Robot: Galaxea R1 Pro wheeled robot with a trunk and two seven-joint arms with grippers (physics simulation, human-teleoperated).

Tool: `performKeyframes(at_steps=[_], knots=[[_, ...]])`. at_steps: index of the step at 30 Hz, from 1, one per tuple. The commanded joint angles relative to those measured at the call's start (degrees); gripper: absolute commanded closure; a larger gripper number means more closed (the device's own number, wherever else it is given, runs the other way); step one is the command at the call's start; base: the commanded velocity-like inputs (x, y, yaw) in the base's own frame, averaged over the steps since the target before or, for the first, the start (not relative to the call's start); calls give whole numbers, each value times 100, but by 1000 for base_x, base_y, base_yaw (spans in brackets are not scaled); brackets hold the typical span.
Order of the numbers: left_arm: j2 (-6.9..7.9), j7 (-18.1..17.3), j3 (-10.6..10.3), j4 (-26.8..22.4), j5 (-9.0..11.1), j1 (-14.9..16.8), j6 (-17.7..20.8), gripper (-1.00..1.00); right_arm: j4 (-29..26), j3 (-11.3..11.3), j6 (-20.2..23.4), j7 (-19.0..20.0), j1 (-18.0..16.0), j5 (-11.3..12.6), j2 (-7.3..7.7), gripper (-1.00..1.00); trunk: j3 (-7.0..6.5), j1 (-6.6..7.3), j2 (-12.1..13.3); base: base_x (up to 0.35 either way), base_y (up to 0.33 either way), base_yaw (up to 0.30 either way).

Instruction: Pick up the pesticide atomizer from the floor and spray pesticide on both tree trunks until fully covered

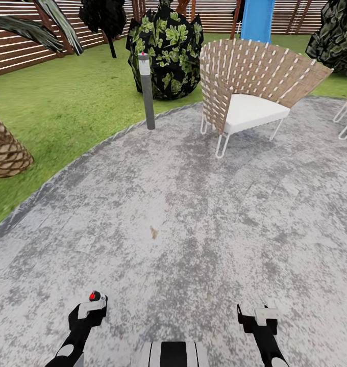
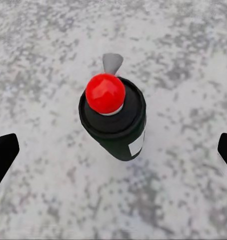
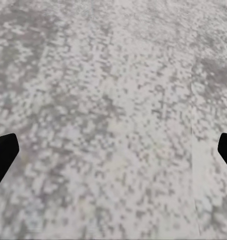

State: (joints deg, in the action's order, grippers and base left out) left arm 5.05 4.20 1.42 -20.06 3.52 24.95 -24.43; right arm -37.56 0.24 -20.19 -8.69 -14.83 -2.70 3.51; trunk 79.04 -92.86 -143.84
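Down at the left jaws [image 2: 113, 150], the atomizer [image 2: 113, 117] stands on the paving below the two dark fingertips, red knob up top, black round body below with a white patch on its side and a grey nozzle tab poking out beyond. The fingertips [image 2: 3, 152] sit wide at the frame edges and touch nothing, so I'd call those jaws well open. In the head view the red knob [image 1: 93, 295] shows just atop the left arm.

Handling, as I judge it: small, rigid, light, smooth-sided, likely a bit slippery. Best bite is across the round body below the knob, leaving the nozzle free.

The right jaws [image 3: 113, 150] are also spread wide, empty, over bare grey paving [image 3: 113, 100].

Beyond the atomizer, the paving runs out to a grey post [image 1: 147, 92], a wicker chair [image 1: 245, 86], a leafy bush [image 1: 168, 46], then lawn [image 1: 66, 102] and fence [image 1: 20, 51]. A scaly palm trunk [image 1: 5, 148] stands left of the post.
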Motion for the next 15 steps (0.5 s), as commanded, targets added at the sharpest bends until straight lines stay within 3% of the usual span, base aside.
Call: performKeyframes(at_steps=[1, 8, 15], knots=[[2, 2, -10, 6, 35, 3, -18, -100, 5, 4, -11, -28, -2, -29, -1, -100, 3, 0, -1, 34, 0, 0], [2, 2, -11, 7, 35, 2, -18, -100, 20, 11, -11, -28, -2, -29, -8, -100, 3, 0, -1, 10, 0, 0], [0, 2, -10, 5, 39, 1, -22, -100, 21, 12, -11, -28, -2, -29, -16, -100, 3, 0, -1, 149, 0, 0]])
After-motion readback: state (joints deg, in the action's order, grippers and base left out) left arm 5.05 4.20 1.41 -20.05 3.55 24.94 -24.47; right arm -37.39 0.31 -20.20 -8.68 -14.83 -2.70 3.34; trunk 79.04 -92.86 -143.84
